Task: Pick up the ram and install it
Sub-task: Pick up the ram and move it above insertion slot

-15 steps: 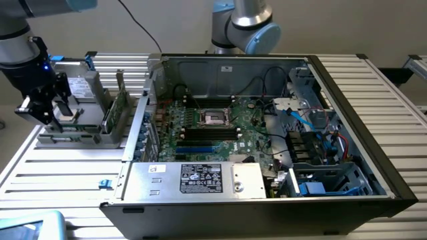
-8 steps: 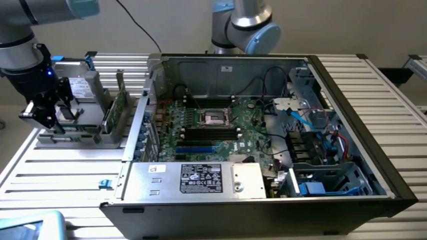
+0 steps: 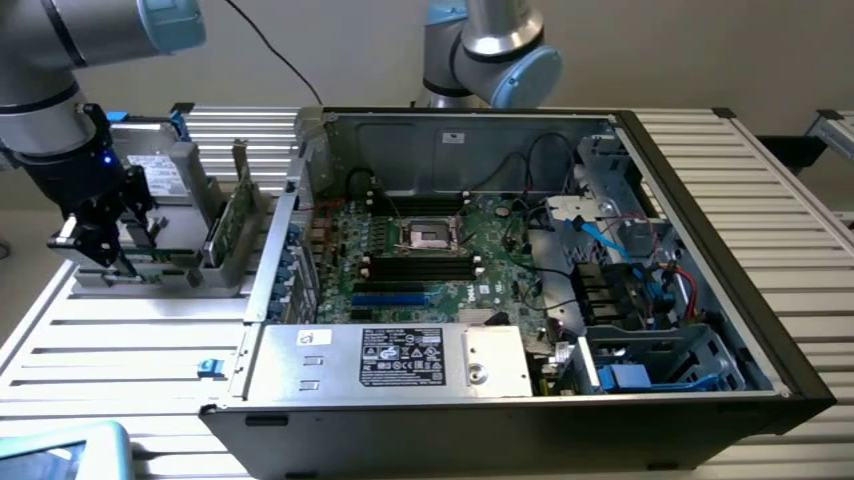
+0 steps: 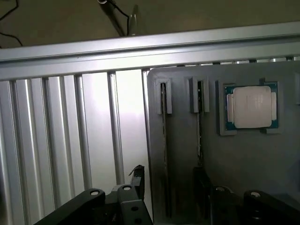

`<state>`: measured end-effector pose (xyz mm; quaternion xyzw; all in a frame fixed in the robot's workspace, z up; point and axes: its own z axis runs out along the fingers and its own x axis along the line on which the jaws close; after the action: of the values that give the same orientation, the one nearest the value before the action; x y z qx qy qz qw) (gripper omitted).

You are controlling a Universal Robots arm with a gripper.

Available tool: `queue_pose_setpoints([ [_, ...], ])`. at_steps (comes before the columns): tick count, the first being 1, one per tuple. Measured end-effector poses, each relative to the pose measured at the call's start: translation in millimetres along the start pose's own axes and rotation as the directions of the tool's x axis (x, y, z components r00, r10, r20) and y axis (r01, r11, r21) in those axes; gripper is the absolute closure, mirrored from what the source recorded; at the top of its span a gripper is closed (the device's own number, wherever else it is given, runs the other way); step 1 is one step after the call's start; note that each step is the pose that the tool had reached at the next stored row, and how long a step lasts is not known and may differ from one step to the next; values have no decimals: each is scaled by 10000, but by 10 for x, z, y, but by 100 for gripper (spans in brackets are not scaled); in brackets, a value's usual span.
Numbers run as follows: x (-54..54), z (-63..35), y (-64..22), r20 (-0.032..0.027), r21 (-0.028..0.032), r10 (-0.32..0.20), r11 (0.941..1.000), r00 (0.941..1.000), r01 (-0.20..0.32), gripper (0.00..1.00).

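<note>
Pick-up step: ram not yet gripped.
The hand (image 3: pixel 110 255) is open and empty, over the ram (image 4: pixel 162 150) in its holder (image 3: pixel 160 277) at the exterior view's left. The grasp calls for square alignment.

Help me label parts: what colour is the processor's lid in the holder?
The processor lid is silver-grey; clearest in the wrist view.
</note>
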<state>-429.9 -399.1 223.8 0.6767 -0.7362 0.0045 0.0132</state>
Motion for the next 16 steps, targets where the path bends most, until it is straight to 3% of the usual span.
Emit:
queue_pose_setpoints([
  [16,9,258,-17,1,-1,16,10000,10000,-16,46],
])
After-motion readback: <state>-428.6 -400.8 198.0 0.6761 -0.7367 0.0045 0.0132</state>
